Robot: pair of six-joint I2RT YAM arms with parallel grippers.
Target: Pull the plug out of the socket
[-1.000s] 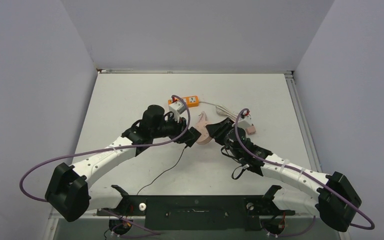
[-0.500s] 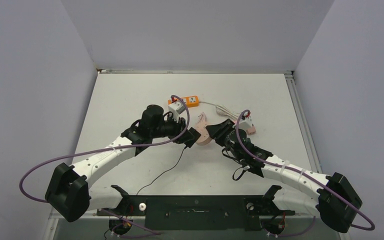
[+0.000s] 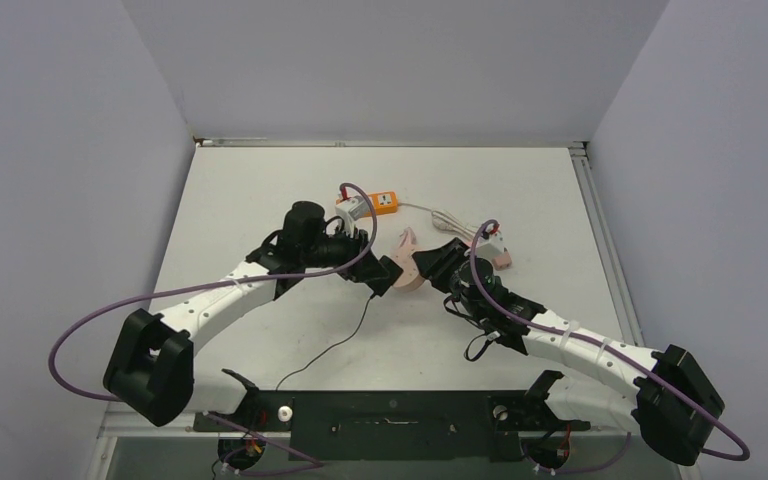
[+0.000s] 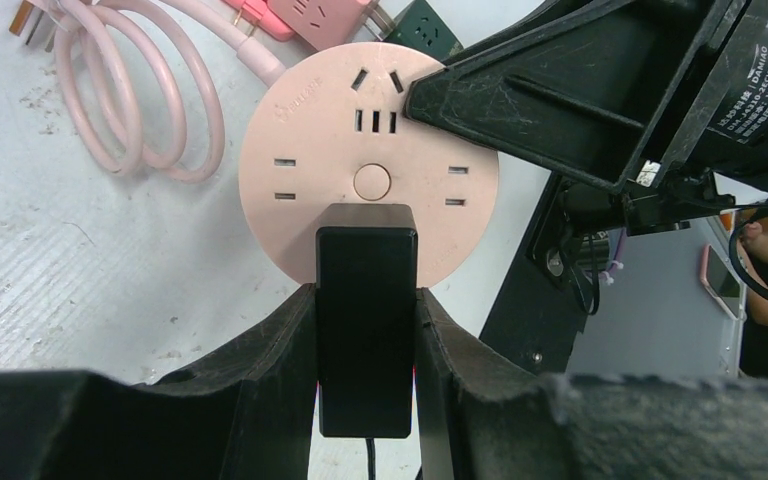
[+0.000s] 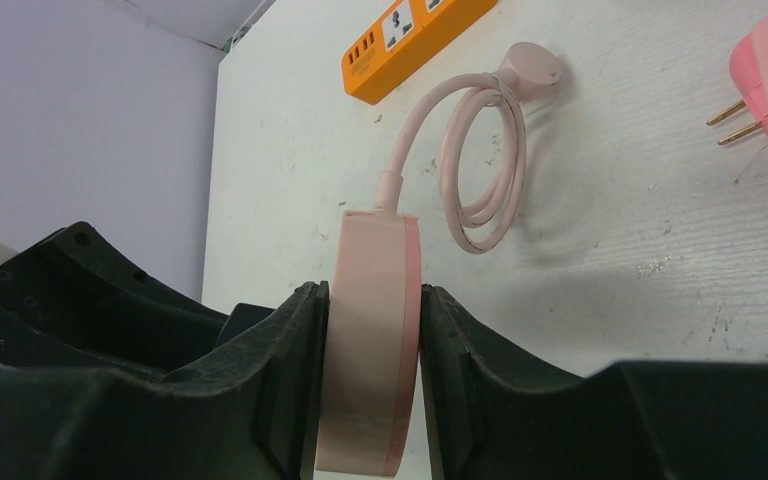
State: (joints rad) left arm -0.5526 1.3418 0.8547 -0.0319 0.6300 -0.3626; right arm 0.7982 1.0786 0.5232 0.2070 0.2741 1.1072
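Observation:
A round pink socket [image 3: 412, 278] stands on edge well above the table. My right gripper [image 3: 426, 266] is shut on its two flat faces, as the right wrist view shows for the gripper [image 5: 372, 350] and the socket [image 5: 370, 300]. A black plug [image 3: 388, 274] sits against the socket's face near its lower rim. My left gripper [image 3: 384, 272] is shut on the plug's sides. In the left wrist view the plug [image 4: 367, 300] is clamped in the left gripper [image 4: 367, 335], with the socket face [image 4: 300, 170] behind it. The two grippers meet tip to tip.
An orange power strip [image 3: 380, 203] with white outlets [image 3: 354, 212] lies behind the grippers. The strip's bundled white cord [image 5: 480, 170] and a pink adapter [image 3: 501, 256] lie to the right. The plug's thin black cable [image 3: 330, 345] trails toward the near edge.
My left arm's elbow and wrist have shifted slightly up and to the right. Both grippers keep their holds; plug and socket stay together in the same spot.

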